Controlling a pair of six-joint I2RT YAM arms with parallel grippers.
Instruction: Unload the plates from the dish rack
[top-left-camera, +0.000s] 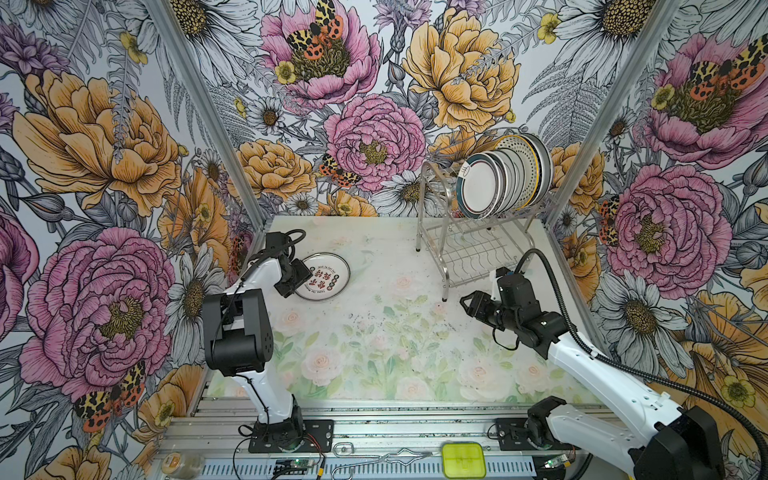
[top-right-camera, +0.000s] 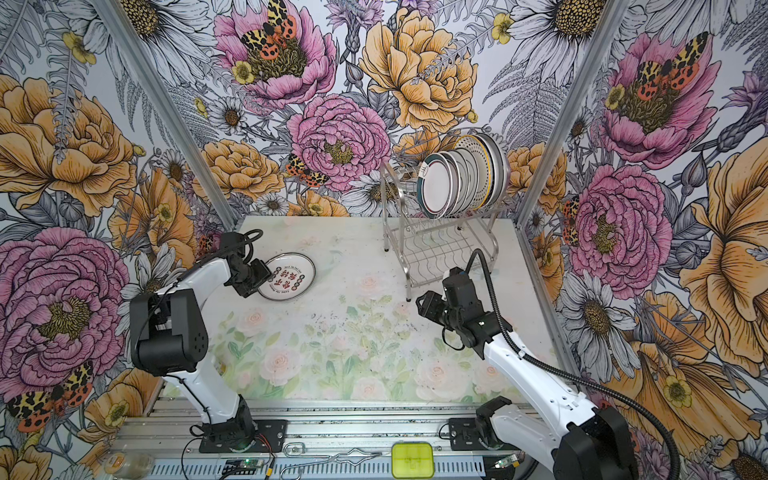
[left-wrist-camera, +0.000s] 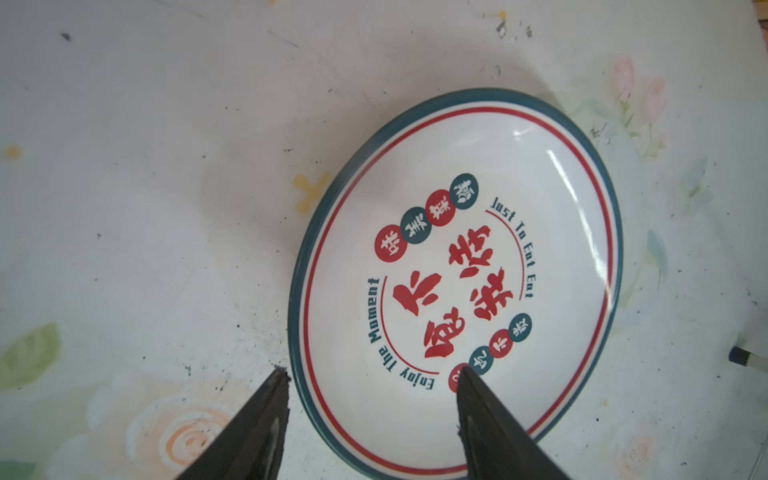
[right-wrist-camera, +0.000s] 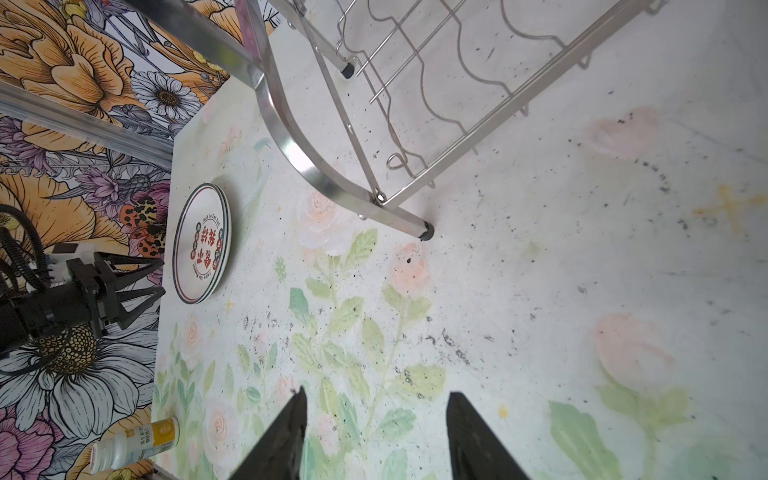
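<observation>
A white plate (top-left-camera: 322, 277) (top-right-camera: 286, 277) (left-wrist-camera: 457, 282) (right-wrist-camera: 202, 245) with red characters and a teal rim lies flat on the table at the left. My left gripper (top-left-camera: 305, 275) (top-right-camera: 264, 275) (left-wrist-camera: 372, 372) (right-wrist-camera: 160, 277) hangs open over its near rim, one finger outside the rim, the other over the plate's inside, not gripping it. Several plates (top-left-camera: 503, 178) (top-right-camera: 461, 183) stand upright on the upper level of the steel dish rack (top-left-camera: 469, 249) (top-right-camera: 436, 245) (right-wrist-camera: 415, 83) at the back right. My right gripper (top-left-camera: 467, 301) (top-right-camera: 420, 301) (right-wrist-camera: 377, 392) is open and empty, well above the table by the rack's front leg.
Flowered walls with metal corner posts (top-left-camera: 582, 166) close in the table on three sides. Along the front rail lie a yellow-green box (top-left-camera: 463, 459), a wire hook (top-left-camera: 374, 457) and a small jar (top-left-camera: 180, 463). A small bottle (right-wrist-camera: 133, 444) shows at the table's edge.
</observation>
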